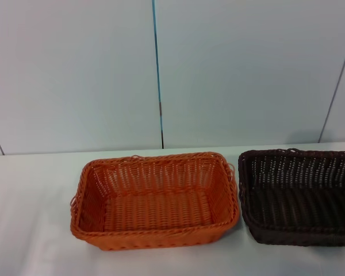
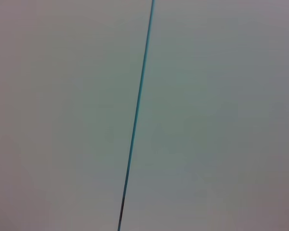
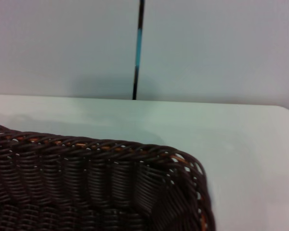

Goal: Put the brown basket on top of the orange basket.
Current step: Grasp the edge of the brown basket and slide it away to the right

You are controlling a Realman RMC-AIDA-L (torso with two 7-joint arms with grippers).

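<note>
Fingers unseen; brown basket (image 1: 299,195) cut off.

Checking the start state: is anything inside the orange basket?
Nothing. The orange basket shows a bare woven floor and walls. Its near wall hides the front strip of floor. The brown basket sits beside it on the table, not stacked.

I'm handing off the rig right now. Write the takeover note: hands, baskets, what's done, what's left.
Hands: neither shows in any view; the right wrist camera looks closely at the brown basket, the left at the wall only.
Baskets: the orange basket and brown basket sit side by side on the white table, brown on the robot's right, both upright and empty.
Done: nothing stacked.
Left: grasp the brown basket, lift it, set it on the orange one.
</note>
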